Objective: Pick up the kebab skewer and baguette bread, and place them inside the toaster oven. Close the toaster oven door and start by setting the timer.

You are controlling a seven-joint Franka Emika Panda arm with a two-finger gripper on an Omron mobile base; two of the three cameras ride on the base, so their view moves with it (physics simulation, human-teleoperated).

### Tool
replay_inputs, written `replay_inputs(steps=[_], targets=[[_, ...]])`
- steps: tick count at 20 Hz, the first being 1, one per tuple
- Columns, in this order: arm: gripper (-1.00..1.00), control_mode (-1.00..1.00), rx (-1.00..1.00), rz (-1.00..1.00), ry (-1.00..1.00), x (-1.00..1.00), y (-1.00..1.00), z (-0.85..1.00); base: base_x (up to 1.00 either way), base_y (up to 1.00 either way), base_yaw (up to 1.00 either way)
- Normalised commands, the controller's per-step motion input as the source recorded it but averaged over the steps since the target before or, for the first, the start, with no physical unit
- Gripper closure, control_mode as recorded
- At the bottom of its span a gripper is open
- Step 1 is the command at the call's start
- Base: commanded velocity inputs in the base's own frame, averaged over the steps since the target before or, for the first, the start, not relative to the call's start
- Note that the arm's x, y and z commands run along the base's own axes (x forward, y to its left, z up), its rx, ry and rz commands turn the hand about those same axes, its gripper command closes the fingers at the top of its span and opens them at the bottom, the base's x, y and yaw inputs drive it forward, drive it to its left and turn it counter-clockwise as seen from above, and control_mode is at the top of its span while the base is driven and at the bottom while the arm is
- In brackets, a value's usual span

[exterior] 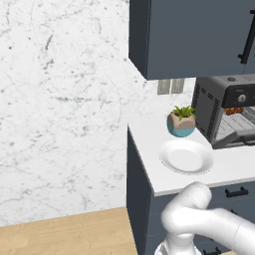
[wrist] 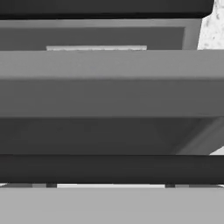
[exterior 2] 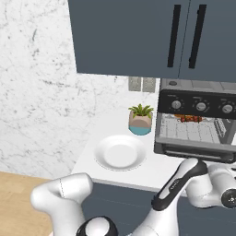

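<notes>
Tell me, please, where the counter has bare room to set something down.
Bare counter lies left of the plate, and in a strip behind it, left of the plant. It is crowded to the right, where the plant sits close to the toaster oven and its lowered door.

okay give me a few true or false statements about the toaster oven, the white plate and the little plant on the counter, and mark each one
1. The white plate has nothing on it. True.
2. The toaster oven door is shut tight. False: it hangs open, with the wire rack showing.
3. The potted plant stands between plate and toaster oven. True.
4. The kebab skewer lies on the plate. False: it is on the oven's rack.
5. The oven has one knob. False: three show in the right base view.
</notes>
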Motion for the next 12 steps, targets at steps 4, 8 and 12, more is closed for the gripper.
replay_inputs(steps=[4,8,12], targets=[[-1.0,-1.0,0.0,0.0,0.0,0.34,0.0,0.44,0.0,0.0,0.0],[-1.0,-1.0,0.0,0.0,0.0,0.38,0.0,0.38,0.0,0.0,0.0],[-1.0,-1.0,0.0,0.0,0.0,0.38,0.01,0.34,0.0,0.0,0.0]])
